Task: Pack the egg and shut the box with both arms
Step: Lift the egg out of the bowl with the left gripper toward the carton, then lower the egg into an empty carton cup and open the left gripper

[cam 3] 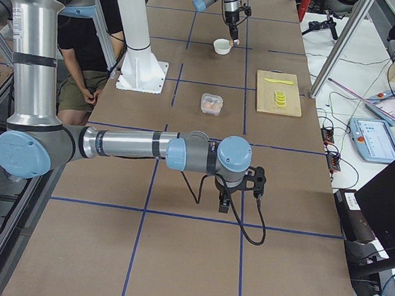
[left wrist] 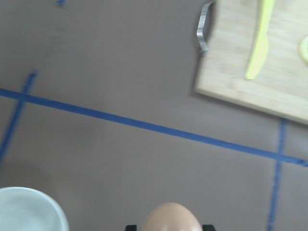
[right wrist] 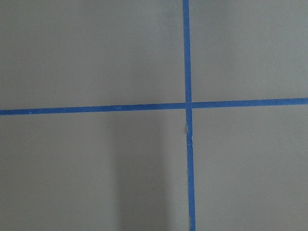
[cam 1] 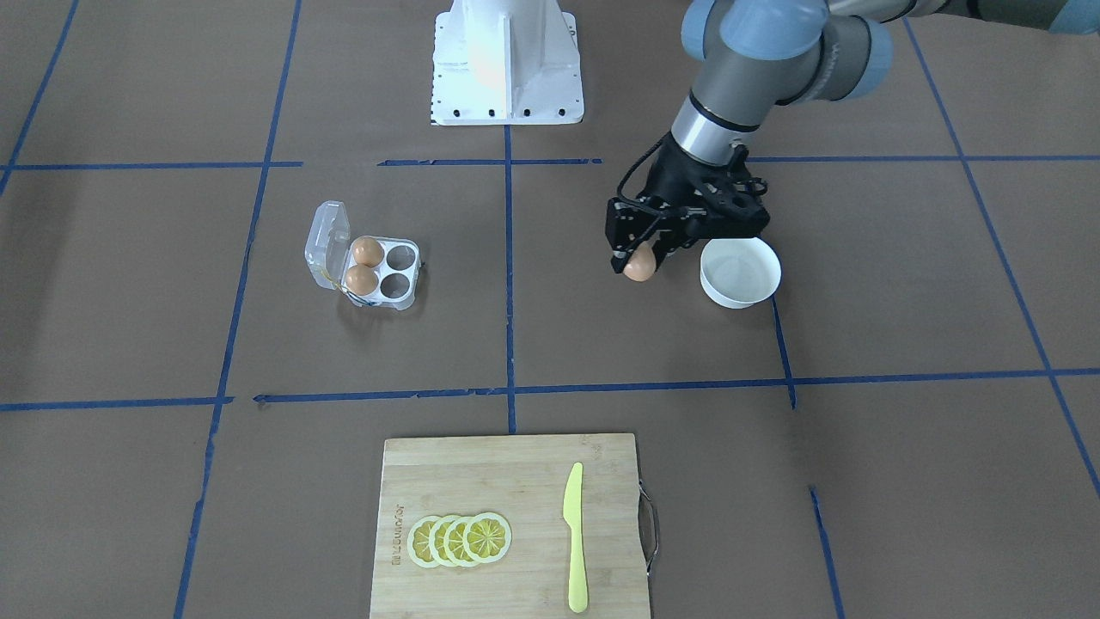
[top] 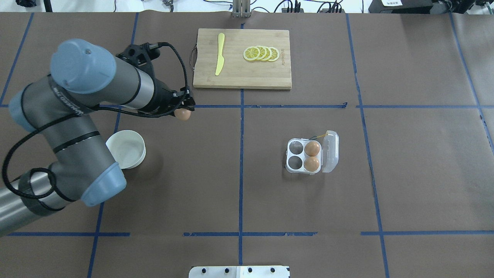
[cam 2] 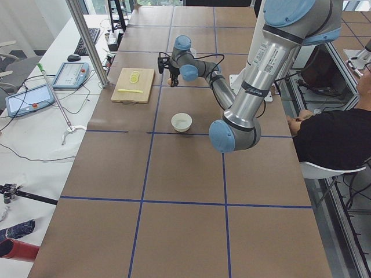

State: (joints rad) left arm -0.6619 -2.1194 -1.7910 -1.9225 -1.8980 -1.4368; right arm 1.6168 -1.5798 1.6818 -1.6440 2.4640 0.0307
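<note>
My left gripper (cam 1: 638, 260) is shut on an orange-brown egg (cam 1: 641, 268) and holds it above the table, just beside the white bowl (cam 1: 740, 272). The egg also shows in the overhead view (top: 183, 114) and at the bottom of the left wrist view (left wrist: 171, 219). The clear box (cam 1: 397, 273) stands open, its lid (cam 1: 326, 243) upright. Two eggs (cam 1: 368, 251) (cam 1: 361, 279) fill the cups by the lid, and the two other cups are empty. My right gripper (cam 3: 225, 203) hangs over bare table, far from the box. It is open.
A wooden cutting board (cam 1: 507, 481) with lemon slices (cam 1: 460, 539) and a yellow knife (cam 1: 574, 537) lies at the table's far edge. The white base pedestal (cam 1: 505, 60) stands on the robot's side. A seated person (cam 2: 333, 136) is beside the table.
</note>
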